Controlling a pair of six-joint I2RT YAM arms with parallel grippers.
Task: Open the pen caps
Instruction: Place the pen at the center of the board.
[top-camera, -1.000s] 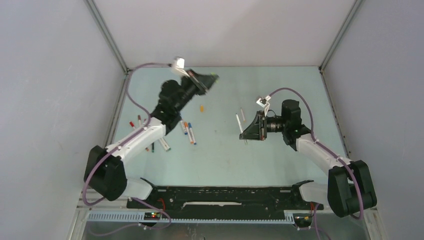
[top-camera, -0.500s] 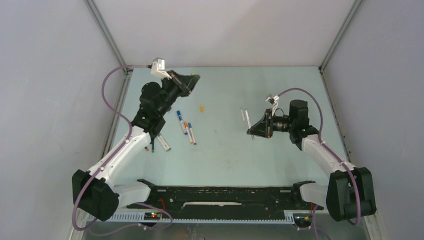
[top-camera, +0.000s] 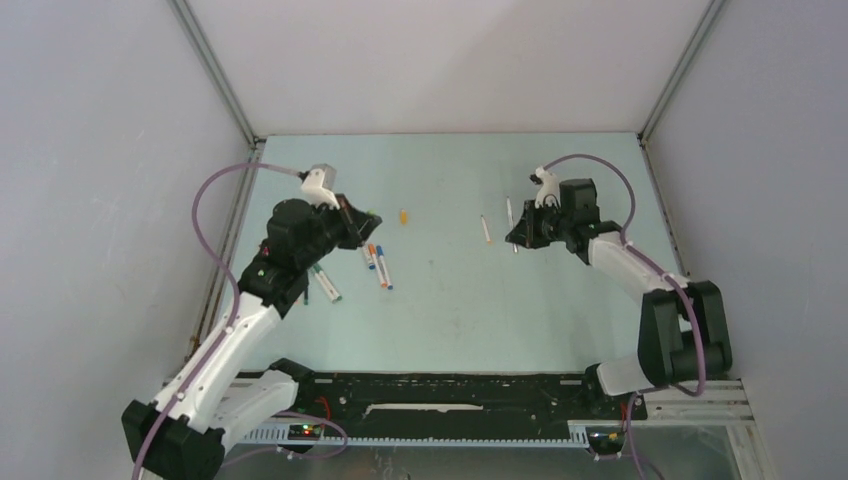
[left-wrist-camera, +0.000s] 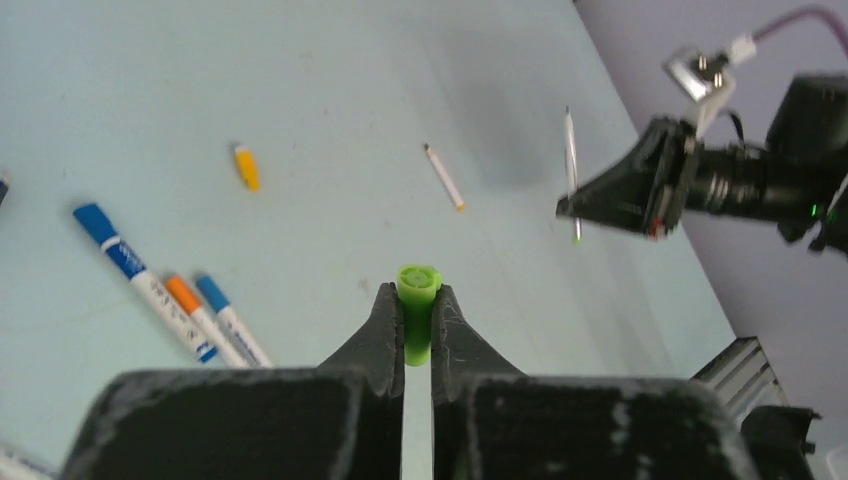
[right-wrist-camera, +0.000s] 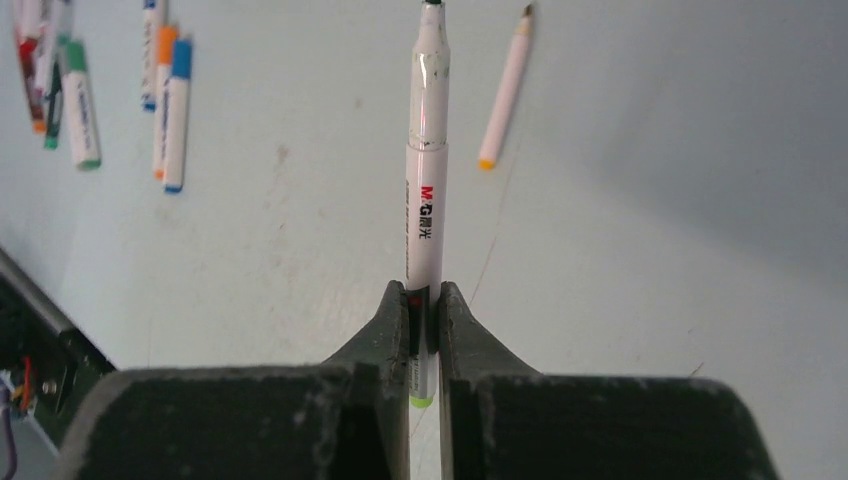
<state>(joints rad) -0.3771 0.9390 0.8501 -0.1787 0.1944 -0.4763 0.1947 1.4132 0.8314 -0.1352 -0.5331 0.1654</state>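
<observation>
Pinching a green pen cap (left-wrist-camera: 418, 282) between closed fingers, the left gripper (left-wrist-camera: 417, 305) hangs above the table (left-wrist-camera: 300, 60). A yellow cap (left-wrist-camera: 246, 167) lies at its ten o'clock (loose, untouched). The right gripper (right-wrist-camera: 425, 300) clamps an uncapped white pen (right-wrist-camera: 428, 200), tip toward twelve.

Table (top-camera: 450, 290) gap between capped pens (top-camera: 378, 266) and uncapped pen (top-camera: 486, 229) holds one yellow cap (top-camera: 403, 215).

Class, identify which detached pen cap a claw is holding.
The green cap, pinched in the left claw; the yellow cap lies on the table.
</observation>
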